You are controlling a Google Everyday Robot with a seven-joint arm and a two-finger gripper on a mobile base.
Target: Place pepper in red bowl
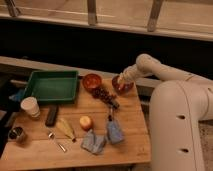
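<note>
Noted gripper (120, 79) low over purple bowl (127, 88), right of red bowl (91, 80); cannot tell whether open or closed. Cannot make out pepper, perhaps hidden there. Expect light, smooth, slippery; pinch mid-body

From where I stand I count two bowls on the one wooden table (129, 142): one red bowl (92, 81) and one purple bowl (128, 89). One gripper (121, 79) hangs right over the purple bowl. There is one green tray (52, 86), one white cup (30, 106), one small metal cup (17, 133), one spoon (56, 141), one dark flat block (51, 115), one round yellow-orange fruit (86, 122), one bunch of dark grapes (103, 94), one pale yellowish piece (65, 127) (I cannot tell what it is), and two blue cloths (93, 142) lying just beside each other.
</note>
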